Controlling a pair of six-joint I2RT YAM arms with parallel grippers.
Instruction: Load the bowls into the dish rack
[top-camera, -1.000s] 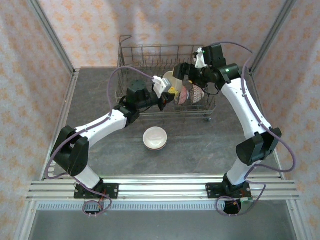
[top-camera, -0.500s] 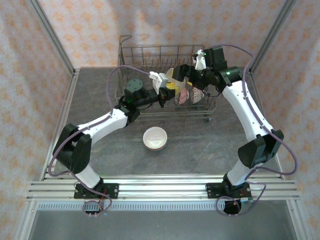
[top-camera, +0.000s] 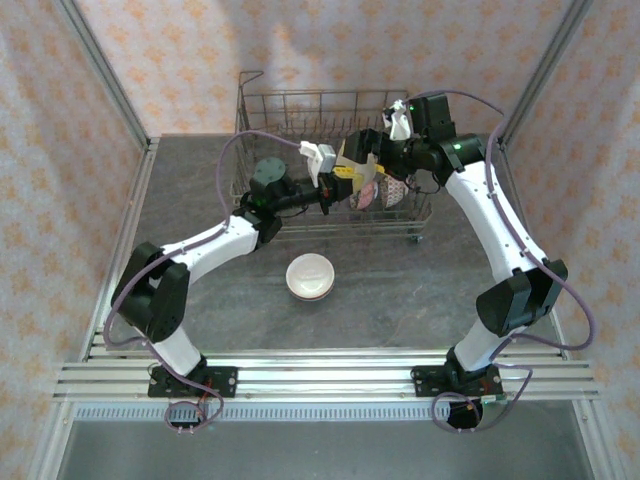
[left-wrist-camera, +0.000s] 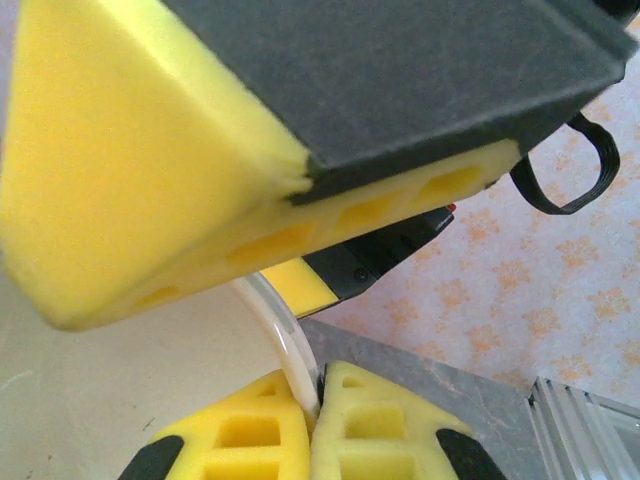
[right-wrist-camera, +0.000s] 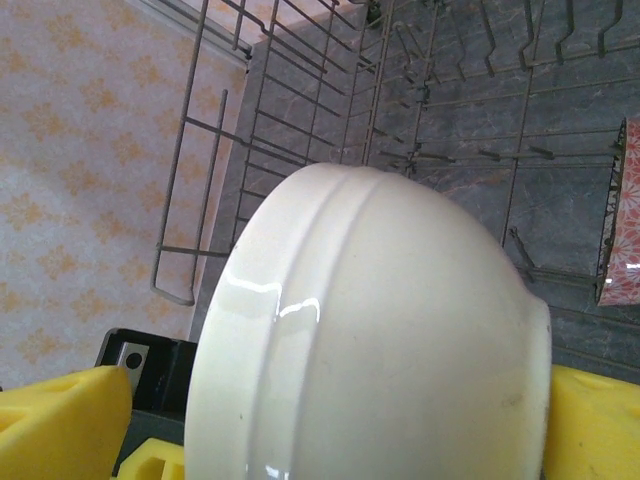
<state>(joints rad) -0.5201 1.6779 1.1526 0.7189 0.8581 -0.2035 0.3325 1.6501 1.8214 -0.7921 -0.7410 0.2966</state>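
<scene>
We count two arms, one dish rack (top-camera: 290, 112) and, as far as we can tell, four bowls; whether more sit behind the grippers we cannot make out. One white bowl (top-camera: 310, 276) sits upright on the grey table (top-camera: 420, 290), in front of the rack and well apart from it. Inside the rack, near its right front corner, we see two bowls standing on edge among the tines: a pinkish bowl (top-camera: 371, 192) and a red patterned bowl (top-camera: 395, 187) just beside it. The fourth, a cream bowl (right-wrist-camera: 370, 330), hangs tilted above the rack's wire floor, just left of those two. The left gripper (left-wrist-camera: 318, 395) has its yellow fingers clamped on the cream bowl's rim. The right gripper (top-camera: 358, 152) straddles the same bowl with its fingers (right-wrist-camera: 60, 415) spread wide, one of them clear of the glaze.
</scene>
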